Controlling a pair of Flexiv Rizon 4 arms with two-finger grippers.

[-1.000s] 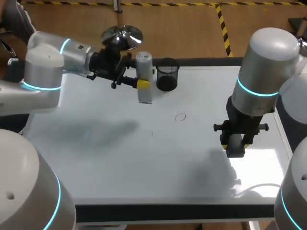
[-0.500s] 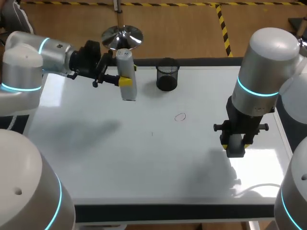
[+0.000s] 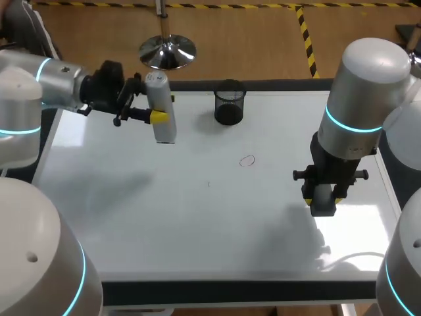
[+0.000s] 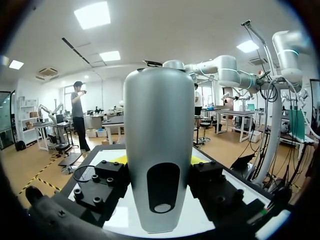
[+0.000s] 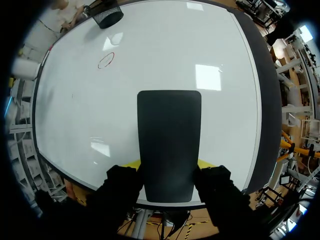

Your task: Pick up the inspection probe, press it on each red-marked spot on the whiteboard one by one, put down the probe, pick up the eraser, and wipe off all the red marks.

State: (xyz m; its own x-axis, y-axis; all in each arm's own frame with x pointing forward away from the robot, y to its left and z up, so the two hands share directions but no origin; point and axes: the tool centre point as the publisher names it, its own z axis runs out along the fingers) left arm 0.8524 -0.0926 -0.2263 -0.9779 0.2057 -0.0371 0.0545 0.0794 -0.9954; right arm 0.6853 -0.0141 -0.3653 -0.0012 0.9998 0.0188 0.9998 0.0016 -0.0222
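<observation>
Quick status on this one: both pickups look done afaict. The left tool (image 3: 161,113) is clamped on the probe (image 3: 164,130), fingers snug on both sides of its gray body in the left wrist view, and it's holding it up in the air over the far left part of the whiteboard (image 3: 197,224), tip pointing down but not touching anything. The right tool (image 3: 322,199) has the dark eraser (image 3: 322,208) pinched between its fingers too, hanging over the right side of the board, not obviously pressed on the surface (can't tell 100% from above). Only one red mark shows up, a small red ring (image 3: 247,160) around mid-board, just in front of the black mesh cup (image 3: 229,102), roughly between the two arms and well apart from both the probe and the eraser. There's also a tiny dark tick nearer the middle, too small to say what it is. So imo: probe grabbed, eraser grabbed, but the ring isn't wiped and the probe isn't set down. No way to tell from these views whether the ring got its press or not. What's left for sure is parking the probe and wiping that ring w/ the eraser.
</observation>
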